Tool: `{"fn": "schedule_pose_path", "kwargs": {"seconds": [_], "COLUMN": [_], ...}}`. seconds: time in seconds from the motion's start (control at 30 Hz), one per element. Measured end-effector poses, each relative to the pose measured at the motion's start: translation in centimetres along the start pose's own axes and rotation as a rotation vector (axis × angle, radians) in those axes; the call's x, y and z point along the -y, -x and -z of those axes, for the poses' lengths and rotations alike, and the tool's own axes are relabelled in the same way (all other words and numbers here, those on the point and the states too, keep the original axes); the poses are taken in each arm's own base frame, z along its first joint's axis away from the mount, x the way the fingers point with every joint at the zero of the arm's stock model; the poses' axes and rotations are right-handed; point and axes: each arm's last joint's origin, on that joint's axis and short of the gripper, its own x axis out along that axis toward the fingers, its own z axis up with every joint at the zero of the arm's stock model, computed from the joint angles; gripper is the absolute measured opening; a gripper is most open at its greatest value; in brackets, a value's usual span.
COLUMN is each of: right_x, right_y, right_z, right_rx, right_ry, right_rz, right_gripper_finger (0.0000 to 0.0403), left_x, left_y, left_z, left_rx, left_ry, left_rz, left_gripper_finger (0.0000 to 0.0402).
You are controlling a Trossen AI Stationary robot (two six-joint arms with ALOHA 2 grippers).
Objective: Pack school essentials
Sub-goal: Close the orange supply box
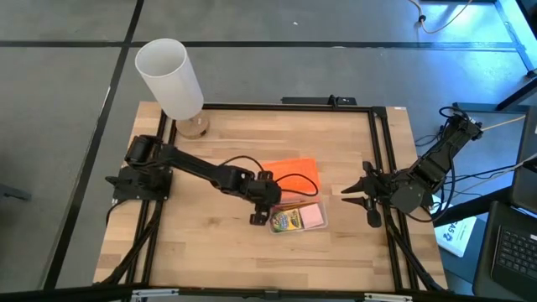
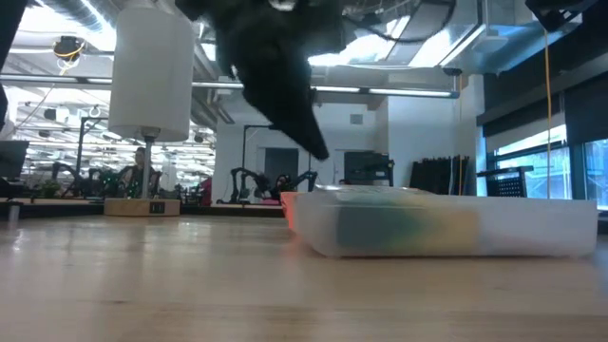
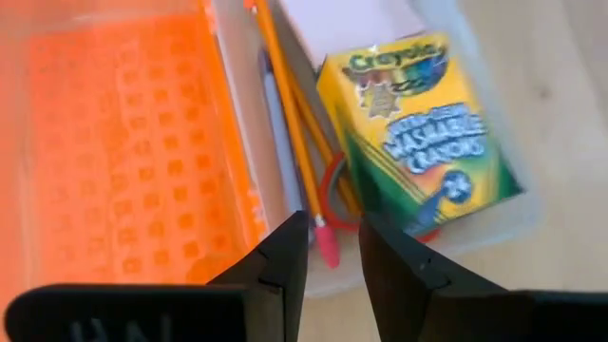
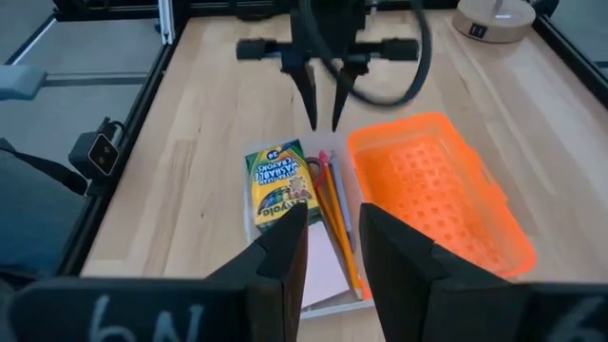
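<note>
Seen from overhead: a wooden table (image 1: 210,243) inside a black frame, with a tall white cylinder (image 1: 170,78) near the far left corner. Near the table's middle, a clear plastic box (image 1: 298,217), with its orange lid (image 1: 295,174) lying open just behind it. Left gripper (image 1: 260,216) poised above the box's left end; right gripper (image 1: 363,204) waiting well apart near the table's right edge.

Shown only by the left wrist view: fingers (image 3: 285,261) slightly parted with a narrow gap, holding nothing, directly over the box end. Inside the box, a green-and-yellow crayon box (image 3: 418,133) lying flat, thin orange pencils (image 3: 290,123) and a blue-grey pen (image 3: 277,133) running alongside it next to the lid, and a red scissor handle (image 3: 332,190) partly tucked under the crayons. A pale pad at the far end, mostly cut off there.

Shown better by the right wrist view: a pink sticky-note pad (image 4: 318,266) beside the crayon box, both filling the box, pencils along the lid side. Right gripper's own fingers (image 4: 285,252) parted and empty in the foreground, left gripper's tips pointing down at the box beyond.

From table height: only the blurred clear box side with green and yellow behind it, and the dark left arm (image 2: 275,85) descending from above.
</note>
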Motion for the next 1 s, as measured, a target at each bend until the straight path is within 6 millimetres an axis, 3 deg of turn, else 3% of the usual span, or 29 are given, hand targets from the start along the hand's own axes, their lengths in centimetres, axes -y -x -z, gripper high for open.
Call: {"fn": "schedule_pose_path", "kwargs": {"seconds": [0.1, 0.23, 0.5, 0.7, 1.0], "right_x": [0.0, -0.2, 0.5, 3.3, 8.2], "right_y": [0.0, -0.5, -4.4, -6.5, -8.3], "right_z": [-0.1, 0.0, 1.4, 0.9, 0.4], "right_rx": [0.009, -0.007, -0.107, -0.121, -0.267], "right_ry": [0.012, -0.002, 0.039, -0.099, -0.271], "right_rz": [0.003, 0.017, 0.196, 0.413, 0.397], "right_gripper_finger": [0.0101, 0.0101, 0.0101, 0.0101, 0.0101], "left_x": [0.5, 1.9, 3.2, 3.2, 3.3], "left_y": [1.0, 0.8, -0.7, -1.8, -3.2], "left_z": [-0.3, -0.4, -0.4, 0.1, 0.6], "left_rx": [0.028, 0.048, 0.077, 0.042, 0.005], "left_ry": [-0.009, -0.046, -0.126, -0.095, -0.087], "left_rz": [0.019, 0.088, 0.093, 0.090, 0.085], "left_gripper_finger": [0.0090, 0.0090, 0.0090, 0.0090, 0.0090]}}
